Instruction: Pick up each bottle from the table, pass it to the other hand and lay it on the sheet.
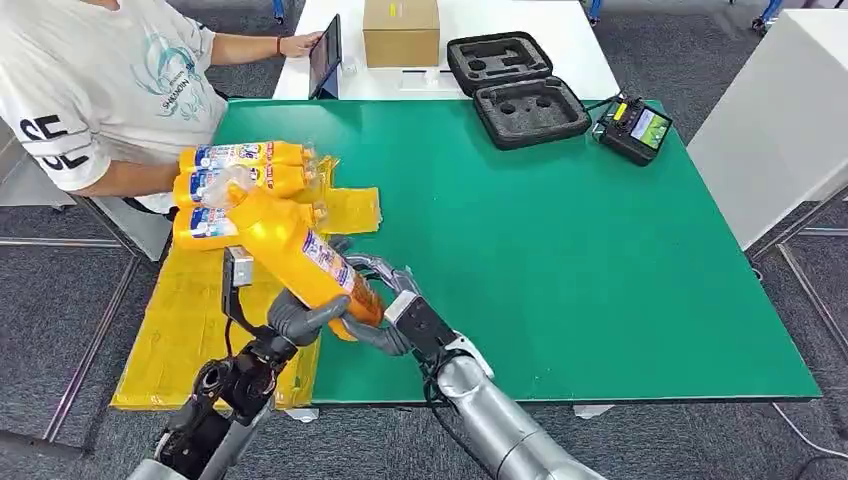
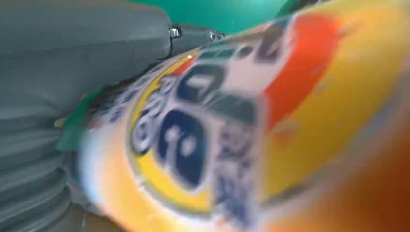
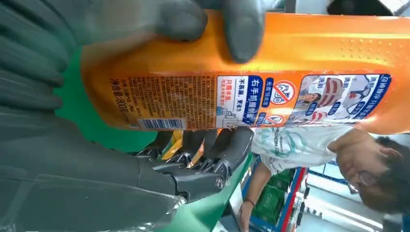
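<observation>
The orange bottle [image 1: 300,262] sits in the lower left of the head view, tilted with its base low and its neck leaning up toward the upper left, above the edge where the yellow sheet [image 1: 190,330] meets the green table [image 1: 560,250]. Both hands are at it. The left hand [image 1: 300,320] holds its grey fingers open at the lower body from the left, and the right hand [image 1: 395,320] closes on the base end from the right (the right wrist view shows grey fingers [image 3: 212,19] curled over the bottle). So this looks like the handover step itself, with the left hand not yet gripping.

Three more bottles [image 1: 240,180] already lie side by side on the sheet, higher in the frame, close to a seated person [image 1: 110,90] at the upper left.

Which hand is giving and which receiving cannot be told from this. Since the sheet lies on the left, the next move probably calls for the right hand to let go cleanly once the left has a firm hold, then for the bottle to be lowered flat beside the others without knocking them.
</observation>
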`<act>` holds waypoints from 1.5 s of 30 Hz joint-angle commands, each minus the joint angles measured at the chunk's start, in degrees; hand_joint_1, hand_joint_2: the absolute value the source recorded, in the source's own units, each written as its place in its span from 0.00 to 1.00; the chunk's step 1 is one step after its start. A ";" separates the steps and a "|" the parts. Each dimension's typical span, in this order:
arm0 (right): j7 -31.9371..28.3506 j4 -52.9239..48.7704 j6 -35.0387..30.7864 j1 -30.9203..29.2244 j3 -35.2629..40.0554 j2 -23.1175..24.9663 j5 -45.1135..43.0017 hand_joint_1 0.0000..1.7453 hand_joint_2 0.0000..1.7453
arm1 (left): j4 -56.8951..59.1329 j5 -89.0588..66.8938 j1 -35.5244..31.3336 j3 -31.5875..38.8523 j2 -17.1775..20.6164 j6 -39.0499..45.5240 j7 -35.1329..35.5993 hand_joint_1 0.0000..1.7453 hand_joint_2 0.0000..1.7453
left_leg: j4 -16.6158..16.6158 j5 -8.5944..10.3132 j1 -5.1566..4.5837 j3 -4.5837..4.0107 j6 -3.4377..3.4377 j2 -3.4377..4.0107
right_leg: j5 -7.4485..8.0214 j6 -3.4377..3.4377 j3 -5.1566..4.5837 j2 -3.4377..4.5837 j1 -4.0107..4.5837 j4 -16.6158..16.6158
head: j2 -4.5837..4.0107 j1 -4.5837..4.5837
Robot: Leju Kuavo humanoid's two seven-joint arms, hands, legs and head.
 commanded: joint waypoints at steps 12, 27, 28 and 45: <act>0.11 6.95 0.34 -1.38 2.89 -0.24 -0.59 1.00 1.00 | -2.13 2.55 -2.67 4.52 -0.68 3.90 -2.18 0.00 1.00 | 0.03 -0.10 0.06 0.22 -0.07 -0.15 | -0.13 -0.05 0.27 -0.08 0.04 0.00 | 0.00 -0.02; 0.11 6.70 -0.88 -1.35 2.78 -0.12 -0.77 1.00 1.00 | 0.42 -2.53 -4.14 -1.87 -0.27 2.67 -2.45 1.00 1.00 | -0.02 -0.03 0.02 0.13 -0.04 -0.11 | -0.06 -0.02 0.14 -0.07 0.01 -0.03 | 0.00 0.00; 0.11 6.63 -0.81 -1.38 2.68 -0.12 -0.83 1.00 1.00 | 0.31 -2.70 -4.19 -1.97 -0.22 2.76 -2.46 1.00 1.00 | 0.00 -0.09 0.04 0.24 -0.07 -0.15 | -0.12 -0.04 0.27 -0.08 0.03 -0.03 | 0.00 0.00; 3.27 -22.52 -16.82 6.02 1.31 -4.08 8.04 0.00 0.00 | -5.89 -23.66 -2.30 9.28 2.44 25.58 -15.24 1.00 1.00 | 0.04 -0.07 0.05 0.04 -0.06 -0.03 | -0.07 -0.04 0.05 0.02 0.04 0.04 | 0.00 0.00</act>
